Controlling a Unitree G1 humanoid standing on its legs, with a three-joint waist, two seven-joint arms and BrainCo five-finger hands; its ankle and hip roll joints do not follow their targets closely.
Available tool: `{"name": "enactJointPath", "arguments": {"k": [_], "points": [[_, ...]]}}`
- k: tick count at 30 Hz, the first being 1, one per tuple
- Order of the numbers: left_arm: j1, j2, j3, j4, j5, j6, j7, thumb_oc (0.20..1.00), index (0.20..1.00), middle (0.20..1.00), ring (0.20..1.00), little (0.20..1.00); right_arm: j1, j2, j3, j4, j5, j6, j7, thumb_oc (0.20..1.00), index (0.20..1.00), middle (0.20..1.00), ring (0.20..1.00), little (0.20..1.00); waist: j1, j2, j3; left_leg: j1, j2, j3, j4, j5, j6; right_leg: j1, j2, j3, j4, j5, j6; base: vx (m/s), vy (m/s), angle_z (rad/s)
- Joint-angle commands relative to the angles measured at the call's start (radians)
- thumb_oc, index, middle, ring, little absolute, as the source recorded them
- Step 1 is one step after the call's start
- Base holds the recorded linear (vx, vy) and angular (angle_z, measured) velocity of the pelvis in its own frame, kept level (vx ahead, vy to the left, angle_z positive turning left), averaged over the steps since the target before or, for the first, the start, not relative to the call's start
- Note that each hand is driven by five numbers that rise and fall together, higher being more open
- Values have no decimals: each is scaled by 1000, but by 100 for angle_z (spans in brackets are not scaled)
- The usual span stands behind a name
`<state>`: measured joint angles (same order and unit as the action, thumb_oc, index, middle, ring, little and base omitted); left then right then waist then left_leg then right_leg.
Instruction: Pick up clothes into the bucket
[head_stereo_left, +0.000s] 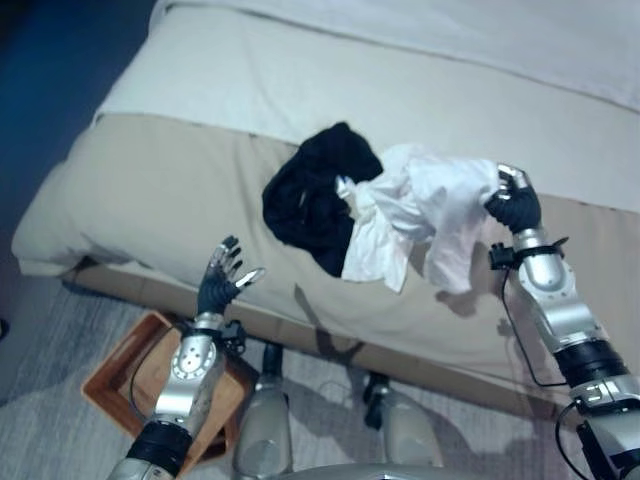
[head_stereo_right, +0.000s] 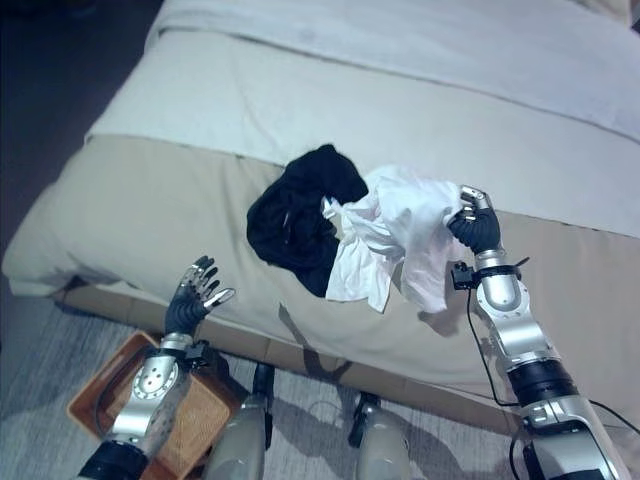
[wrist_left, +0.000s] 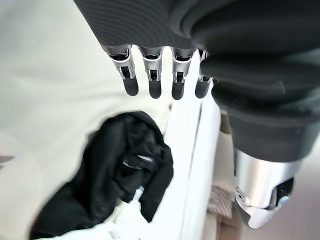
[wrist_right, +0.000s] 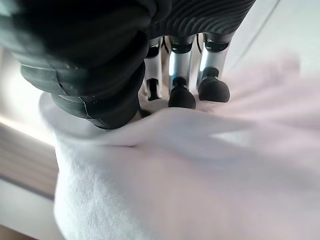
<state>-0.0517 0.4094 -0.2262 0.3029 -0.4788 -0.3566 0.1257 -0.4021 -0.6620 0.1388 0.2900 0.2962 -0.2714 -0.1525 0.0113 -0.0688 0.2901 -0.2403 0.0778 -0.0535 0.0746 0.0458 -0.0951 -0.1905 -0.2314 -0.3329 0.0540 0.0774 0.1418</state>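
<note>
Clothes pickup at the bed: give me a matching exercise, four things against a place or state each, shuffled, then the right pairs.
Things:
1. white garment
2. black garment
3. left robot hand
4. wooden bucket

Places or states:
A. on the floor beside the bed
B. open, holding nothing
C. lying on the bed, not held
D. gripped by the right robot hand, partly lifted

Pairs: 1-D, 2-C, 3-B, 4-A

Bed (head_stereo_left: 180, 180) was covered by a beige blanket, with paler bedding towards the far side. A black garment (head_stereo_left: 315, 195) was lying on the blanket, a white garment (head_stereo_left: 410, 215) touching it. Wooden basket (head_stereo_left: 115, 385) was set on grey floor (head_stereo_left: 40, 420) beside the bed.
</note>
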Motion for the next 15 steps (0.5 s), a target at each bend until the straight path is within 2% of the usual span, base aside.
{"name": "enactJointPath", "arguments": {"k": [1,6,9,13,15], "points": [[-8,21,2,-14,108,-18,-21,1000,1000,1000,1000,1000,-95,-43,-13,-95,105,-94,46,200,200,200,200,200,-15,-42,-85,12,28,68,31,-16,-5,70,-53,11,-50,63,73,92,2,-17],[-29,33,-19,-29,156,-5,-33,1000,1000,1000,1000,1000,-130,-53,28,-145,174,-78,106,200,200,200,200,200,-26,-50,-137,87,32,100,-2,-25,-3,114,-37,32,-71,64,73,83,4,-20],[-113,73,-52,-75,242,6,-37,1000,1000,1000,1000,1000,-189,-111,122,-218,72,-46,146,200,200,200,200,200,-40,-53,-182,146,40,131,-28,-32,-4,144,-23,53,-87,63,74,60,0,-24],[-274,75,-120,-94,278,1,-25,1000,1000,1000,1000,1000,-207,-104,212,-308,92,-23,221,200,200,200,200,200,-56,-54,-222,197,47,154,-52,-33,-8,174,-14,60,-103,61,75,42,-18,-18],[-294,70,-129,-100,270,-2,-27,1000,1000,1000,1000,1000,-205,-107,219,-323,97,-20,230,200,200,200,200,200,-56,-54,-225,205,48,157,-55,-34,-8,181,-11,61,-106,60,74,22,-16,-17]]}}
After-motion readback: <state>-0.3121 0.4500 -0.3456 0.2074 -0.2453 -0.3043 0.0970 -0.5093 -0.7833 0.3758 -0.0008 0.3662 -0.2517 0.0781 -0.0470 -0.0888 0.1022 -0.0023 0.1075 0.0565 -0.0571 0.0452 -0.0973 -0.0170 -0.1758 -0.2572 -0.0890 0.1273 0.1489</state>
